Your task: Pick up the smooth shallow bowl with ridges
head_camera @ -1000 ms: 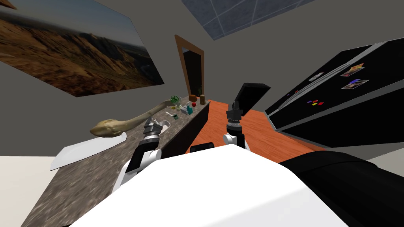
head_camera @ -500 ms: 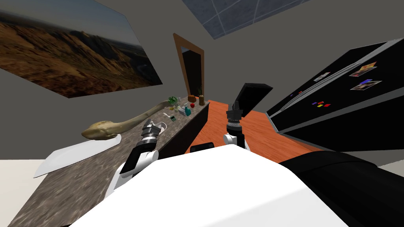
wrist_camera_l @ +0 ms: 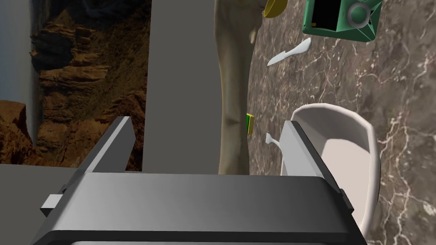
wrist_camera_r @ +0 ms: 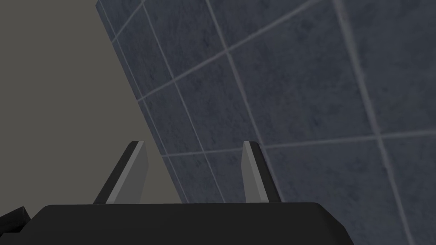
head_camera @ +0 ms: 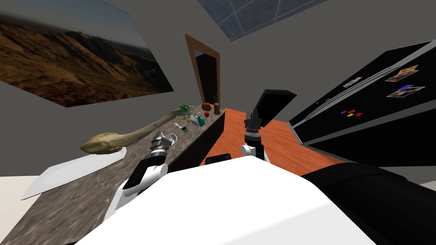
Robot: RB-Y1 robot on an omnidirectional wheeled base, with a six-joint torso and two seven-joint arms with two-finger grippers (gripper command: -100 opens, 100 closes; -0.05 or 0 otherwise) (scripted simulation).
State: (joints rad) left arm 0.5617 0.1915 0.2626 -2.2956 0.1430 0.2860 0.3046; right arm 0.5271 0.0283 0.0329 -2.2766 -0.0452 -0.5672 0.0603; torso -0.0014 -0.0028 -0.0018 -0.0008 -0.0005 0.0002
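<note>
Head camera view: a brown-grey marbled stone counter [head_camera: 85, 191] runs from the lower left of the frame toward the centre. Left of centre, the left gripper [wrist_camera_l: 207, 123] hovers over it, its 2 flat grey fingers spread wide apart. The bowl [wrist_camera_l: 345, 157] is plain white, smooth and shallow, with a thin curved rim. It sits on the counter just beside 1 finger, outside the gap between the blades. Whether they touch cannot be told, and no ridges are visible. Farther off lies a long beige bone-shaped object [wrist_camera_l: 232, 85], with a green box [wrist_camera_l: 340, 19] and a small white utensil [wrist_camera_l: 289, 51] beyond the bowl. The right gripper [wrist_camera_r: 194, 146] is raised near the frame's centre, fingers apart and empty. The bowl looks light, rigid, slick and probably breakable. Its thin rim seems the best hold, 1 blade inside the wall and 1 outside.
</note>
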